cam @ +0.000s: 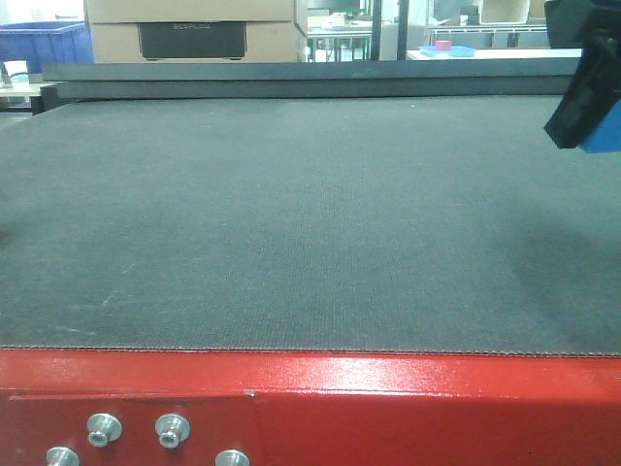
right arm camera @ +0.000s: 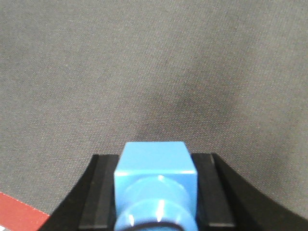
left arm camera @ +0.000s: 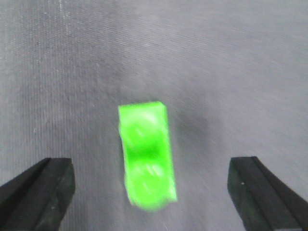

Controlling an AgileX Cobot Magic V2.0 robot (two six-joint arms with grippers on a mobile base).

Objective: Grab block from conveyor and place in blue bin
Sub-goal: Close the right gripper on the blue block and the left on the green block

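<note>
Left end effector [left arm camera: 154, 192] gapes wide — green block [left arm camera: 146, 154] lies on the conveyor [left arm camera: 72, 72] between its jaws, likely light, rigid, slick — pinch its long sides. Right end effector [right arm camera: 156, 190] clamps a blue block [right arm camera: 154, 166].

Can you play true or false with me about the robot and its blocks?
1. The right gripper is squeezing a blue block. True.
2. The left gripper has grabbed the green block. False: its jaws are wide open, and the green block lies on the conveyor between them, untouched.
3. The conveyor's frame is yellow. False: it is shiny red with silver bolts.
4. A blue bin stands far back on the left in the front view. True.
5. The blue block is already in the blue bin. False: it is held in the right gripper, above the belt.
</note>
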